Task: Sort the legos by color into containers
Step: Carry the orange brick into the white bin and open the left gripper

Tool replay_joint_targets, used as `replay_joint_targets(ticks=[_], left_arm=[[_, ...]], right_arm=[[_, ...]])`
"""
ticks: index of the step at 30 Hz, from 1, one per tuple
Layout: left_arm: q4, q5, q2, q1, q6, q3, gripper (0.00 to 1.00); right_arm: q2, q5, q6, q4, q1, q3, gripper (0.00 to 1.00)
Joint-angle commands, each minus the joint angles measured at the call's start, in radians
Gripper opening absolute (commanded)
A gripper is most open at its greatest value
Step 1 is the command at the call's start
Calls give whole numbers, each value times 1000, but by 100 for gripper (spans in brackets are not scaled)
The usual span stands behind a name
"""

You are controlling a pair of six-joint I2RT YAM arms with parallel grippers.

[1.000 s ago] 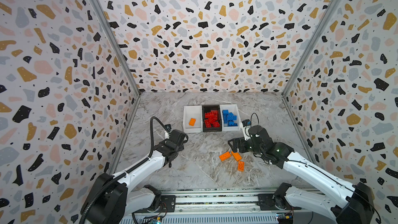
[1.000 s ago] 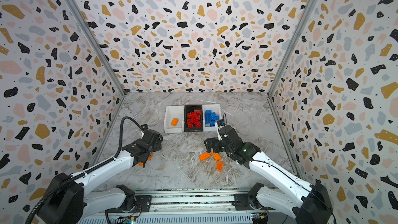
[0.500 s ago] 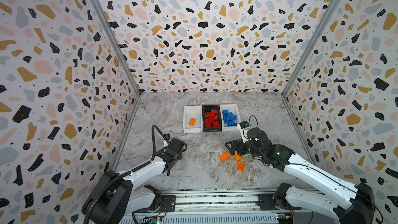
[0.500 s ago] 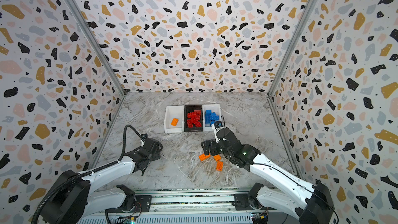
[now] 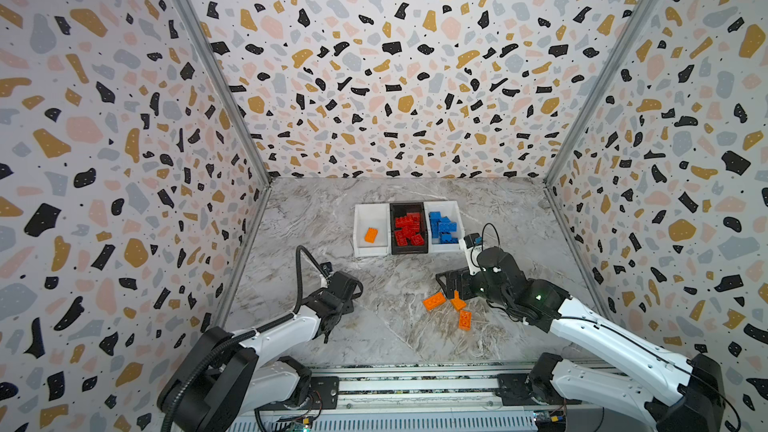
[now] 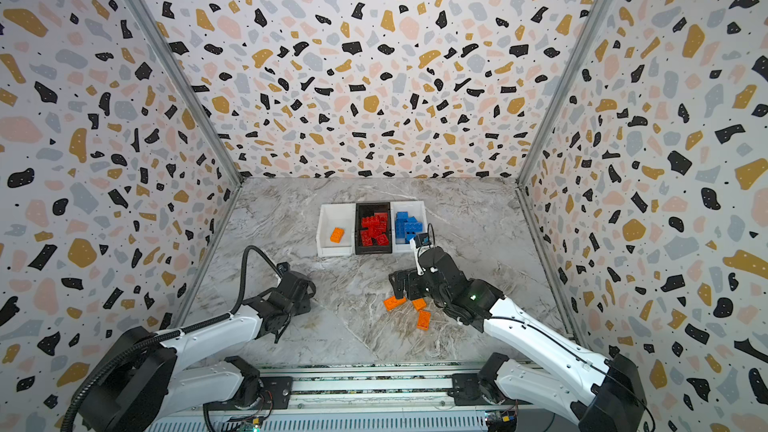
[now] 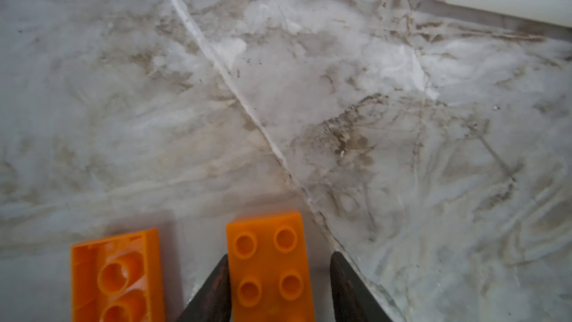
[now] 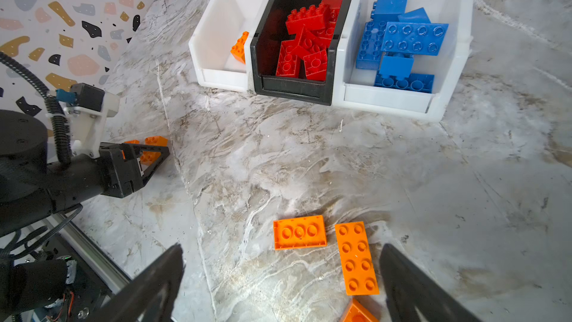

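My left gripper (image 7: 280,286) is low over the table with its jaws either side of a studs-up orange lego (image 7: 269,261). One finger touches it and a narrow gap shows at the other. An upturned orange lego (image 7: 117,277) lies beside it. In both top views the left gripper (image 5: 336,305) hides both. My right gripper (image 8: 281,252) stands wide open over three orange legos (image 5: 434,301) (image 5: 458,303) (image 5: 465,320), holding nothing. Of the containers, the left white bin (image 5: 359,222) holds one orange lego (image 5: 370,235), the black bin (image 5: 428,207) red legos, the right white bin (image 5: 459,218) blue ones.
The three bins stand in a row at the back middle of the marble table (image 5: 395,338). Patterned walls close in the left, right and back. A metal rail (image 5: 415,384) with both arm bases runs along the front edge.
My left gripper has come toward the front and down, and its jaws have narrowed round the orange lego. The right gripper has shifted slightly over the orange legos, still open.
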Motion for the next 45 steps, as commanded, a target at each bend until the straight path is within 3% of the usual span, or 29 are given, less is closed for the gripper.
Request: replay_joint_targets(ticks=[1, 6, 9, 18, 29, 34, 36, 40, 45], left_arm=[[1, 4, 5, -10, -26, -13, 40], [-9, -3, 54, -10, -8, 50, 25], [-27, -12, 75, -12, 8, 115, 22], [-74, -32, 152, -23, 64, 378, 22], [-83, -28, 472, -20, 159, 733, 24], [-90, 4, 601, 25, 188, 853, 25], [-80, 29, 630, 38, 188, 878, 31], [-103, 37, 634, 40, 188, 910, 64], [-109, -4, 461, 29, 155, 788, 70]], right_arm=[[8, 14, 3, -5, 7, 13, 99], [-3, 17, 0, -17, 7, 15, 99], [-25, 33, 5, -26, 9, 7, 99], [-64, 65, 3, -54, 6, -2, 99], [-49, 72, -2, -56, 7, 14, 99], [-30, 84, -3, -69, 5, 28, 99], [-21, 83, -3, -71, 5, 35, 99], [-5, 83, -8, -76, 5, 51, 99], [5, 80, -18, -63, 4, 52, 99]])
